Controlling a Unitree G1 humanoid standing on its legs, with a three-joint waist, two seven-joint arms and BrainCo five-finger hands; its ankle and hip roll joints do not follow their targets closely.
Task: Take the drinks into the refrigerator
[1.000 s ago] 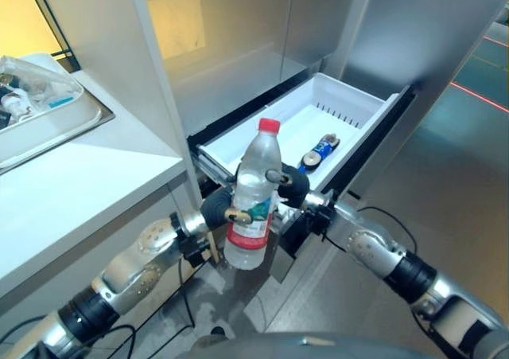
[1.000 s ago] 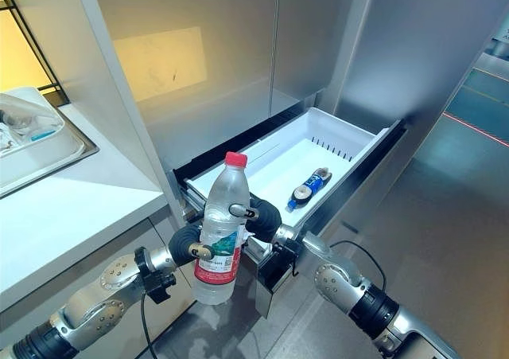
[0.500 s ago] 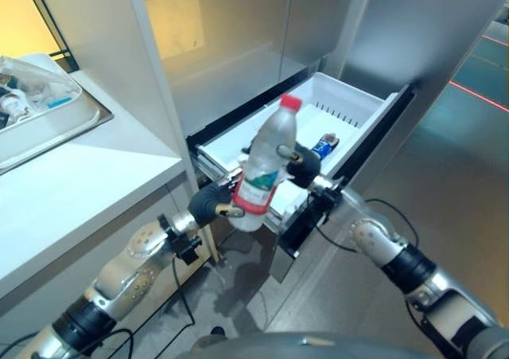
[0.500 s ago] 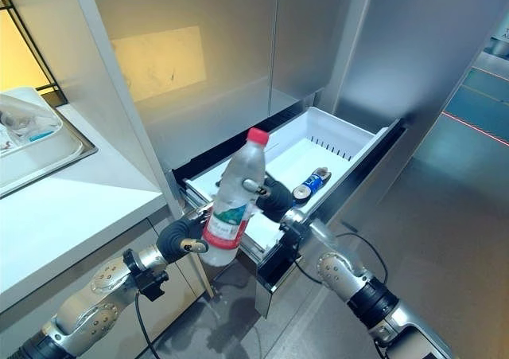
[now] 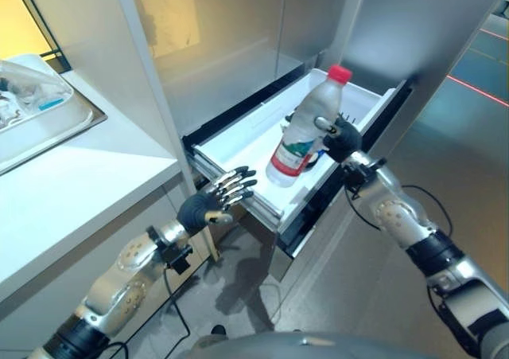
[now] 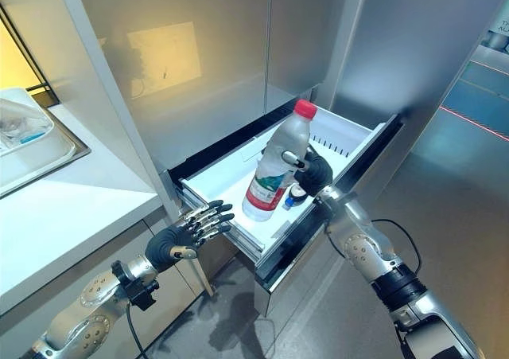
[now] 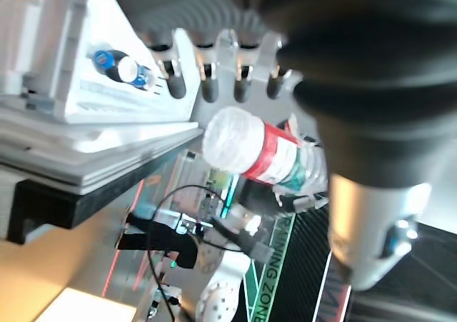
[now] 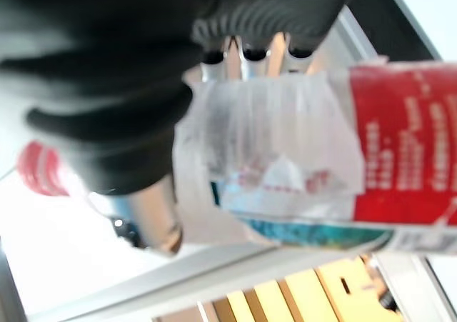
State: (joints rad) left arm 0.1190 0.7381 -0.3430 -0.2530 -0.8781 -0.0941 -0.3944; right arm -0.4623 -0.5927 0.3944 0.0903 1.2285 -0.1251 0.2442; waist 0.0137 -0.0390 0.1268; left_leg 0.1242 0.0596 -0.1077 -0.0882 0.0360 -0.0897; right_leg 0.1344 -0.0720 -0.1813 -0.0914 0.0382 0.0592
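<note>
Right eye view: my right hand (image 6: 316, 173) grips the clear red-capped plastic water bottle (image 6: 273, 168) (tilted) over the white open refrigerator drawer (image 6: 359, 140); my left hand (image 6: 184, 236) hangs spread, empty.

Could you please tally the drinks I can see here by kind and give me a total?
Clear water bottle with red cap, held in the right hand over the drawer: 1
Blue-capped bottle lying in the drawer: 1
Total: 2
</note>
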